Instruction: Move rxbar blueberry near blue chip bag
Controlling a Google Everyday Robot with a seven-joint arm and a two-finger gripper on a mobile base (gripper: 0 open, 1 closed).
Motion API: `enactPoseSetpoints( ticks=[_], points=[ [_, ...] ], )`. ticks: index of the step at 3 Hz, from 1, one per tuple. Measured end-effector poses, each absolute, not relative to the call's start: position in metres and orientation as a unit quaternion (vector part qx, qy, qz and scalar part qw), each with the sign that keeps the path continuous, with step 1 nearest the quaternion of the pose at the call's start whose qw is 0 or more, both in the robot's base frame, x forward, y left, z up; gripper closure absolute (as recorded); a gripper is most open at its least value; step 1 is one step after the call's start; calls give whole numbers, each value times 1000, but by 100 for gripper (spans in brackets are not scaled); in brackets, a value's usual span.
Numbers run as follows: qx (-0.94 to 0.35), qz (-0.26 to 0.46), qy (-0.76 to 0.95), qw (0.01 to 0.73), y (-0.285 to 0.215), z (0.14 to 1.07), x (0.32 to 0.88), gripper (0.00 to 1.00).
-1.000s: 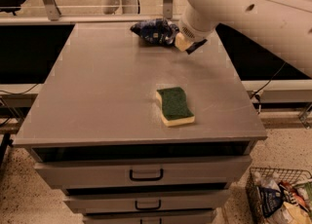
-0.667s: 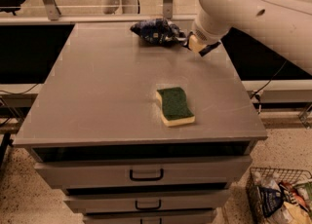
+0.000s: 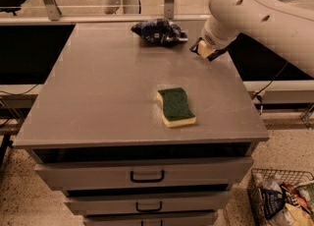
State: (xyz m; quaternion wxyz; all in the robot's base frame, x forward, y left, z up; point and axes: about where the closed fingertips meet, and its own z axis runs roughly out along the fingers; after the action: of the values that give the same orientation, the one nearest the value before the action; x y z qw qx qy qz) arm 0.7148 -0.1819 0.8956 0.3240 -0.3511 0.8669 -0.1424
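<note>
navy bar (image 3: 178, 38) held apart from blue chip bag (image 3: 154, 29), long axis roughly left-right; gripper (image 3: 206, 50) closed on it; grey bench (image 3: 98, 97), sponge (image 3: 175, 106) mid-surface.

The gripper (image 3: 206, 50) is now farther right over the table's right side, apart from the blue chip bag (image 3: 154, 29). The rxbar blueberry (image 3: 179, 38) is held in the gripper, clear of the bag's right edge.

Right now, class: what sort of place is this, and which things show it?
Probably a robot test lab: grey drawer cabinet, floor basket of snack packets, the arm's tool over the cabinet's far right.
</note>
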Motion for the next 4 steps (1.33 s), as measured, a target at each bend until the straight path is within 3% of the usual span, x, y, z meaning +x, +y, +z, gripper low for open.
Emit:
enactPoseSetpoints(
  ticks=[1, 4],
  points=[
    [-365, -120, 865, 324, -173, 876, 740, 99],
    [-400, -73, 849, 336, -131, 856, 790, 31]
  ],
)
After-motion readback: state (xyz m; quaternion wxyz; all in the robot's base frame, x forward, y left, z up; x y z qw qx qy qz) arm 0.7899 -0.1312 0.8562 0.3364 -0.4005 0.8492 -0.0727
